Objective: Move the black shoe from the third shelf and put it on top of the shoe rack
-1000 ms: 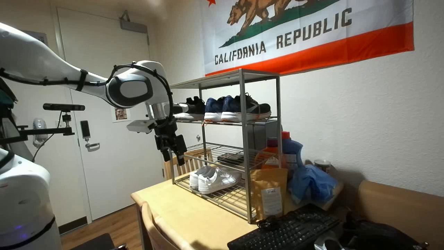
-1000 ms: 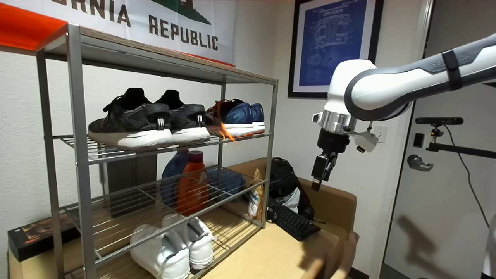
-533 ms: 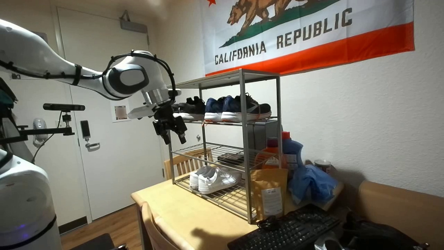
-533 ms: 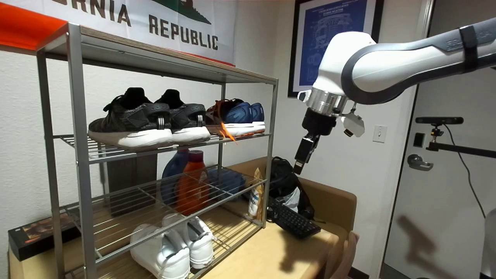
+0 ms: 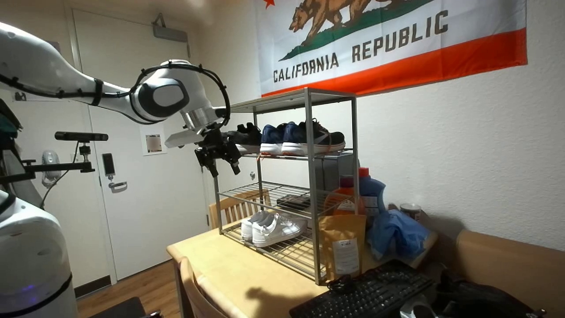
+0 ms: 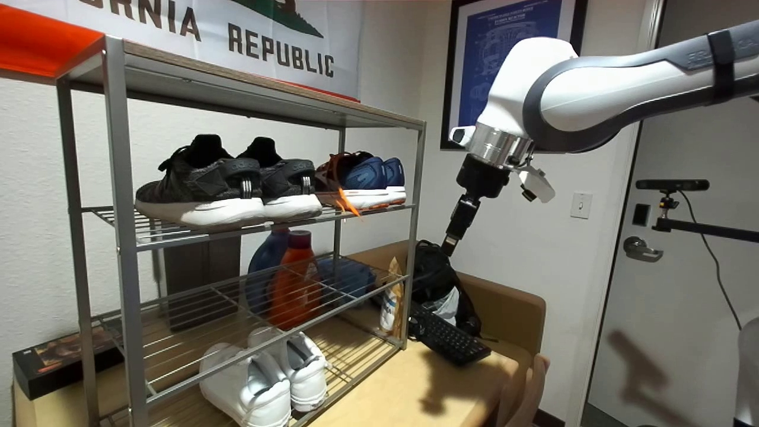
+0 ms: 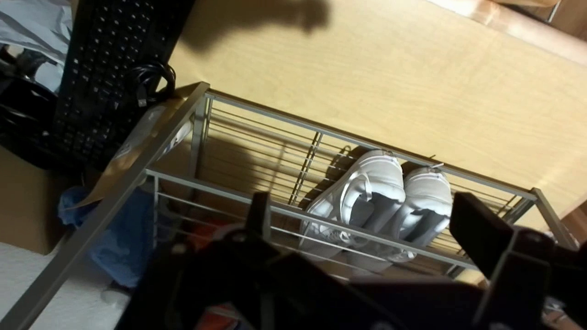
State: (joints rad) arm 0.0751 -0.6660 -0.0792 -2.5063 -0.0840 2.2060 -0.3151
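My tool (image 5: 226, 173) hangs outside the shoe rack (image 5: 313, 194), jaws spread, holding nothing. Farther in, the black shoe (image 6: 286, 185) sits on the third shelf (image 6: 178, 239) close beside its mate (image 6: 201, 188); reaching too high could strike the rack's top (image 6: 237, 89), and a jaw forced between could shove the mate.

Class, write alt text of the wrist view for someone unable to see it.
Dark, open end effector in the foreground; beyond, white shoes on the lowest tier of the shoe rack; black keyboard at upper left.

arm (image 6: 622, 89): white/grey | cable (image 5: 187, 66): black | collar (image 6: 498, 145): silver | claw (image 5: 225, 170): black | marking (image 6: 699, 57): possibly letters
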